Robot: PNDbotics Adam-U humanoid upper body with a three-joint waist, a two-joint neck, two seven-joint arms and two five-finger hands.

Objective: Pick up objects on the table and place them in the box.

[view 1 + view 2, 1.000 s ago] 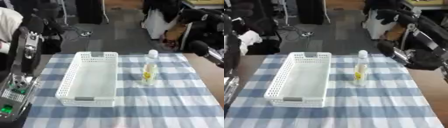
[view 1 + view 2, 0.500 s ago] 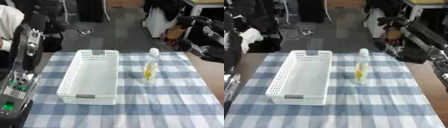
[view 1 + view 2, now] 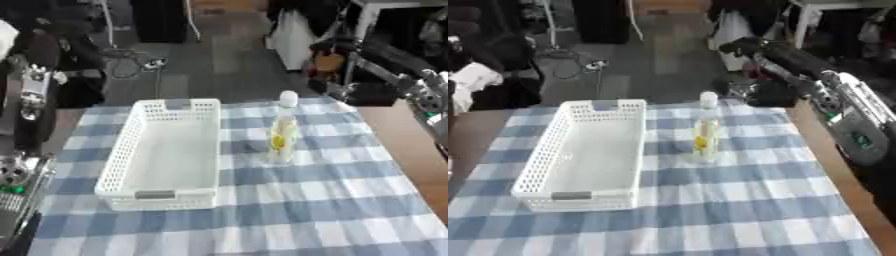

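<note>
A clear bottle (image 3: 704, 128) with a white cap and a yellow label stands upright on the checked cloth, just right of the white basket (image 3: 122, 150). The basket holds nothing. My right arm comes in from the upper right. Its dark hand (image 3: 768, 93) hangs over the table's far right corner, to the right of and behind the bottle, not touching it. My left arm (image 3: 28, 100) stands upright along the left edge, and its hand points upward at the top.
The blue and white checked cloth (image 3: 289, 210) covers the table, with bare brown wood (image 3: 411, 145) along the right side. Beyond the far edge lie a dark floor, cables and dark furniture.
My right hand has moved left and a little farther back, closer to the bottle. The bottle and basket have not moved on the cloth.
</note>
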